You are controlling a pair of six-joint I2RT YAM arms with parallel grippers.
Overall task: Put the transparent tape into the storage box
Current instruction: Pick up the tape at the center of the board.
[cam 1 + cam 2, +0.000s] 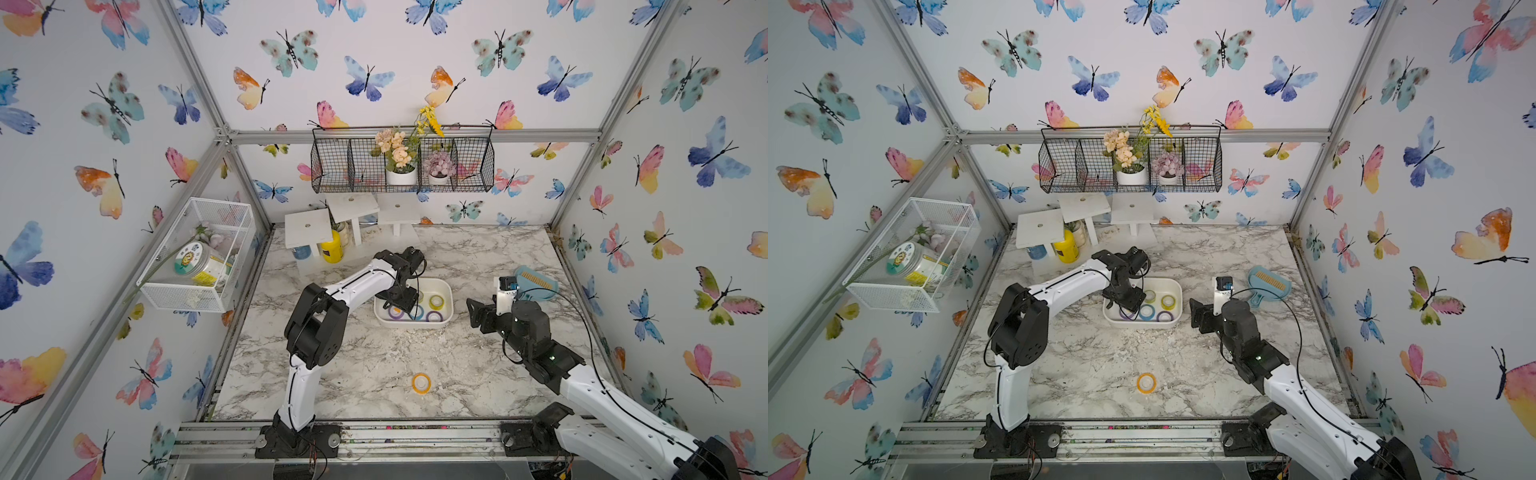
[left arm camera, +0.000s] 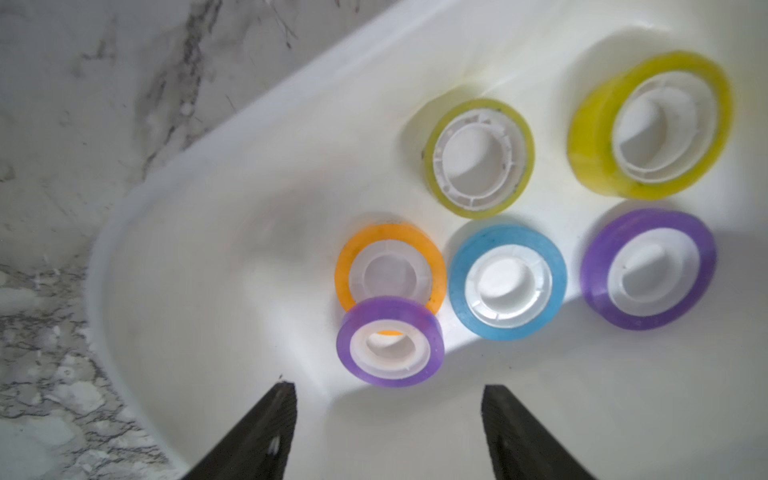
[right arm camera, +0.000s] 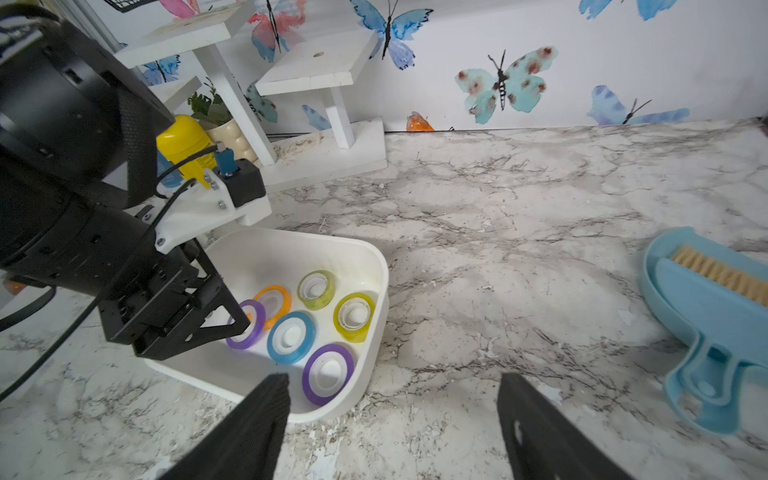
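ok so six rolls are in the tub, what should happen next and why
Probably lift the left gripper clear of the tub: its jaws are open and empty. One orange roll lies on the table near the front edge, so go for that.

The white storage box (image 3: 376, 316) holds six tape rolls (image 2: 508, 282): two yellow-green, one blue, one orange, two purple. One purple roll (image 2: 390, 341) leans tilted on the orange roll (image 2: 390, 266). A second orange roll (image 1: 421, 382) lies flat on the table, well apart.
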